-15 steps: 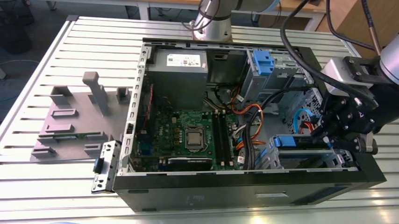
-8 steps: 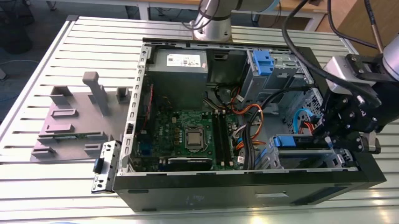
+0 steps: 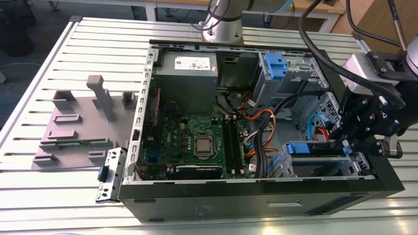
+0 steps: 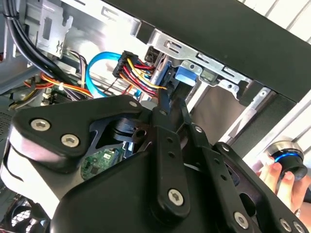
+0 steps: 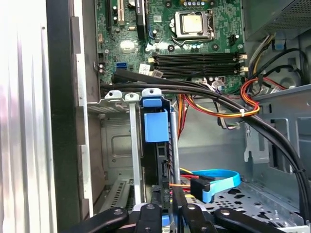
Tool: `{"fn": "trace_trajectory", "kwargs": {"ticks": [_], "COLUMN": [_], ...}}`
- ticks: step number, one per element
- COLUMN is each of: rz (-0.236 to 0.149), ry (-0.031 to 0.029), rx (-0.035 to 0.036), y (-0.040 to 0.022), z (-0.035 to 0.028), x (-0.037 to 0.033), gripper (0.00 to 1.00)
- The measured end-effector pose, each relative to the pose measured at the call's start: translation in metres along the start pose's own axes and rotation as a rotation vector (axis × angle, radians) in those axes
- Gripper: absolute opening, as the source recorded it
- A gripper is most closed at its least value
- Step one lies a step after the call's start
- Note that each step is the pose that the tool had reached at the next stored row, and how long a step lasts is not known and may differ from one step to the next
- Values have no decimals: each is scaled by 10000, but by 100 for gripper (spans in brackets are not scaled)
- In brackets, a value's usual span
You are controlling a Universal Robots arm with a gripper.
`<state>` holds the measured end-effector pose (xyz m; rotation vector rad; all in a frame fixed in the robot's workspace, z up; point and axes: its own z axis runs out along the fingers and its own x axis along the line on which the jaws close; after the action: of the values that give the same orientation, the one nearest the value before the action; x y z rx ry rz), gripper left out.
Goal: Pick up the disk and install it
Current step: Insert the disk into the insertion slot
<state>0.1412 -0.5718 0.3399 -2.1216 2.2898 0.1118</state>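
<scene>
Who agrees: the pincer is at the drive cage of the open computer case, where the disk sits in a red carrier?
Wrong: the first wrist view shows the disk in a blue carrier. The pincer is at the drive cage of the open computer case.

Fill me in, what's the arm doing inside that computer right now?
The arm's gripper is down at the drive cage in a corner of the open computer case. It is still partly open around the edge of the disk. The disk stands on edge in its blue frame, between the cage's metal rails. A person's hand rests on a round knob outside the case.
</scene>
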Motion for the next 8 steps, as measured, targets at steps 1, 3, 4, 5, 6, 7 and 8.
{"fn": "trace_trajectory", "kwargs": {"ticks": [1,3,4,5,6,7,8], "rz": [-27,-103,-141,-176,-209,-235,-251], "ry": [-45,-119,-156,-186,-210,-230,-238], "rx": [-5,-16,-21,-26,-30,-33,-35], "y": [0,0,0,0,0,-1,-2], "z": [2,9,13,16,20,25,33], "x": [0,1,1,1,2,5,12], "gripper": [22,11,11,11,11,11,11]}}
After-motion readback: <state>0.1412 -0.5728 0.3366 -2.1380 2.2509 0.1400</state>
